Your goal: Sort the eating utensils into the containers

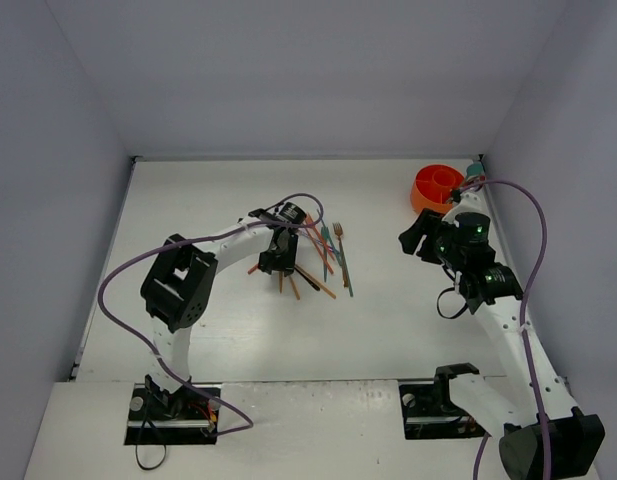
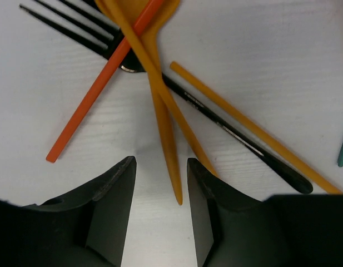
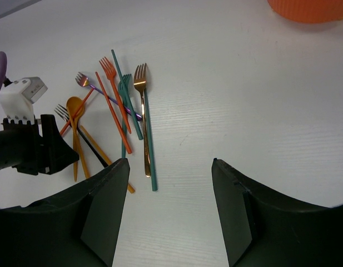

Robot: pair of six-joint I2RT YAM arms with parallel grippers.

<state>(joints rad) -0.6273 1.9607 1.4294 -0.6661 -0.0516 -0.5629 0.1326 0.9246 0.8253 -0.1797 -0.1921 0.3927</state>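
Note:
The eating utensils lie in a loose pile at mid-table. My left gripper is down at the pile's left end. In the left wrist view its jaws stand apart, and the tip of a yellow spoon handle lies between them without touching either. An orange stick, a black fork and a yellow stick cross there. The right gripper hovers open and empty, right of a gold fork and a teal stick. The orange container sits at the back right.
Pale walls close the table in on the left, back and right. The container is near the right wall, with a small teal item at its far side. The left arm's elbow hangs over the table's left half.

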